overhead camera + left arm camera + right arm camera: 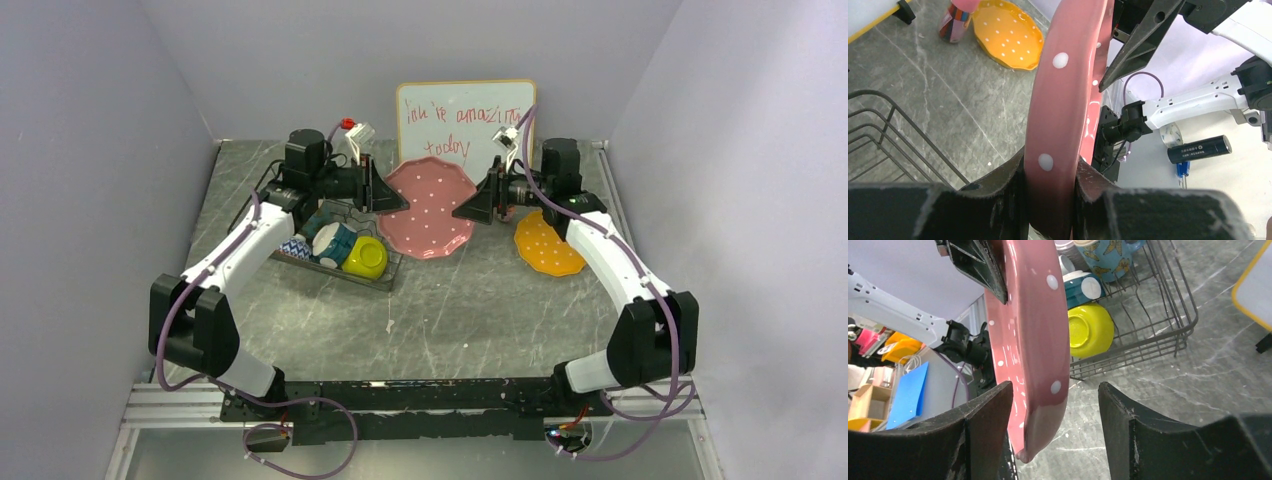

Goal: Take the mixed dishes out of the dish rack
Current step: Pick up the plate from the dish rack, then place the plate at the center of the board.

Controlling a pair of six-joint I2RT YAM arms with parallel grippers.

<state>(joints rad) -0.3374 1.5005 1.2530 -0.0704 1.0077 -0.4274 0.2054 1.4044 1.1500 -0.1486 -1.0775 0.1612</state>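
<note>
Top external view shows you the pink speckled plate (430,205) over the far middle of the bench, before the white board (465,115), with the left gripper (398,198) at one rim and the right gripper (462,212) at the other; the dish rack (385,280) holding the yellow bowl (365,257) sits toward the left edge, and the orange-yellow plate (548,248) lies toward the right edge. Left wrist view shows your left claw's fingers (998,200) clenched on the plate's rim. Right wrist view shows your right claw's fingers (1128,425) straddling the opposite rim, released, with a clear gap on one side.
</note>
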